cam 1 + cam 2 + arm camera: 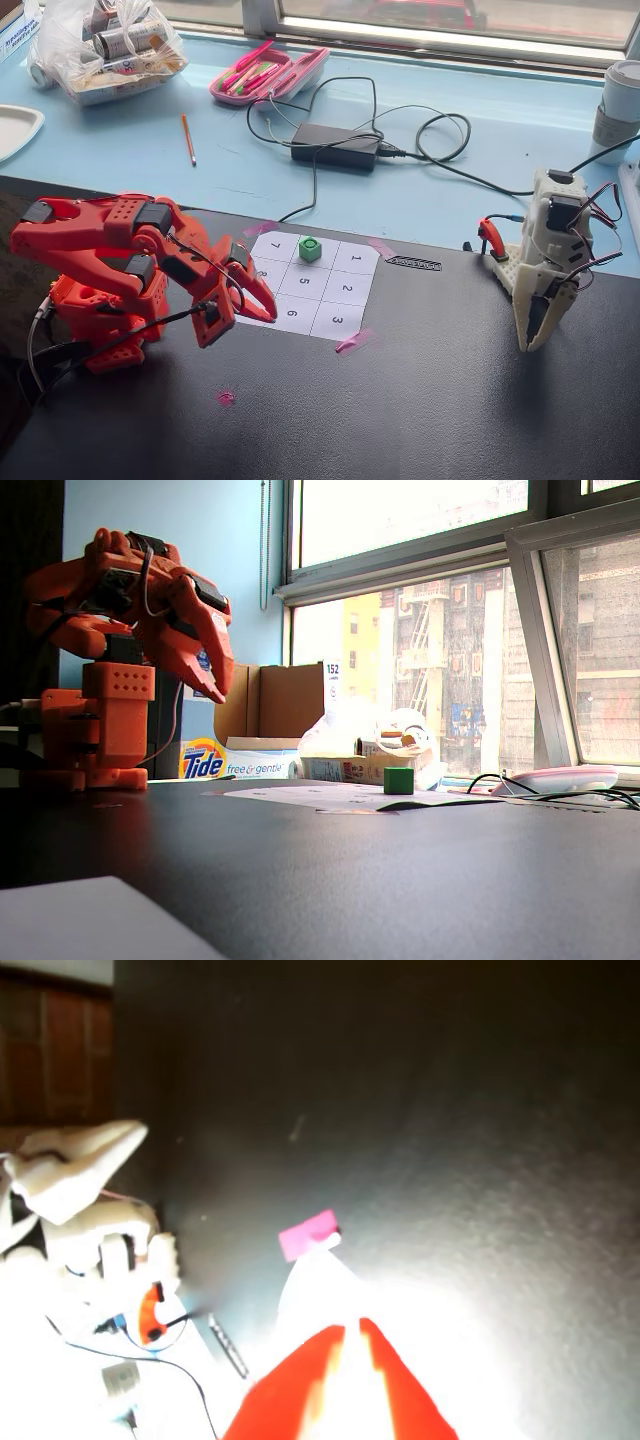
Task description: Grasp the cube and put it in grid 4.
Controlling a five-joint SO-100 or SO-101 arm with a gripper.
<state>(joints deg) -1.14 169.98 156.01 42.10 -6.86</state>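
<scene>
The green cube (310, 249) sits on the top-row cell between 7 and 1 of the numbered sheet, which is grid 4 (327, 256); the cube covers its digit. A fixed view from table height shows the cube (398, 780) upright on the sheet (300, 795). My red gripper (270, 315) hangs over the sheet's left edge, well clear of the cube, pointing down. In the wrist view the gripper (351, 1325) shows a narrow bright gap between its two red fingers, with nothing held. The low fixed view has the gripper (218, 695) high above the table.
A white second arm (550, 260) stands at the right of the black table and shows in the wrist view (70, 1175). Pink tape (352, 341) holds the sheet's corner, and a pink scrap (225, 398) lies near the front. A power adapter (335, 147) with cables lies behind.
</scene>
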